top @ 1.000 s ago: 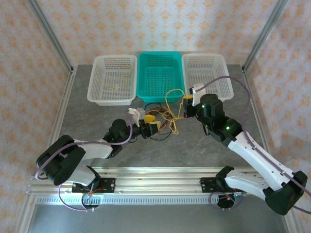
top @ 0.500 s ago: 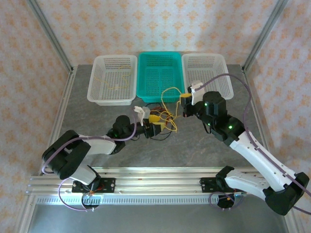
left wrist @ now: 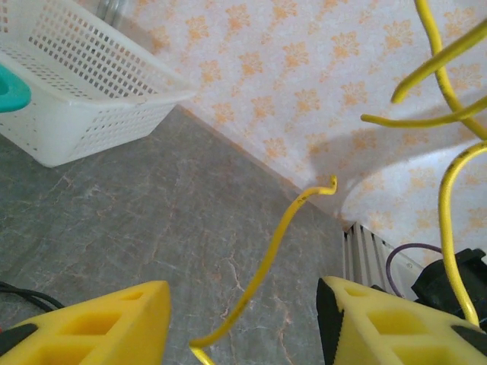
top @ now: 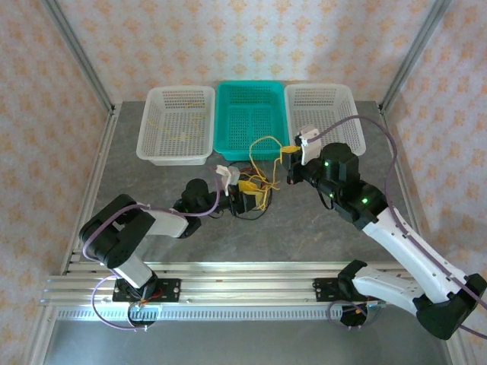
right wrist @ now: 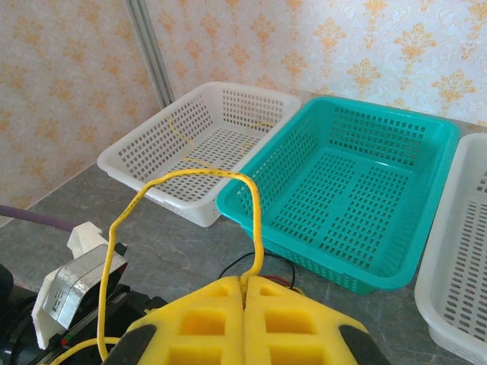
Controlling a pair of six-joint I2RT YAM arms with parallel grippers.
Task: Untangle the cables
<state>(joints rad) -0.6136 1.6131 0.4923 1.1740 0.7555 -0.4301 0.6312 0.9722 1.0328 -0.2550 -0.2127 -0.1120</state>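
The cables lie as a knot of yellow, red and black wire on the grey table in front of the teal basket. My right gripper is shut on a yellow cable, which arches up out of the closed fingers and runs down to the knot. A black cable shows just beyond those fingers. My left gripper sits low in the knot and is open. A yellow strand passes between its fingers without touching either pad. More yellow strands hang at the right.
Three baskets line the back: a white basket with a thin yellow wire inside, a teal basket in the middle, and a white basket on the right. The left arm's wrist camera sits close to my right gripper.
My left gripper has slid rightward into the knot, and the arm has stretched out behind it. My right gripper has drawn slightly up and to the left, with the yellow loop still in it.
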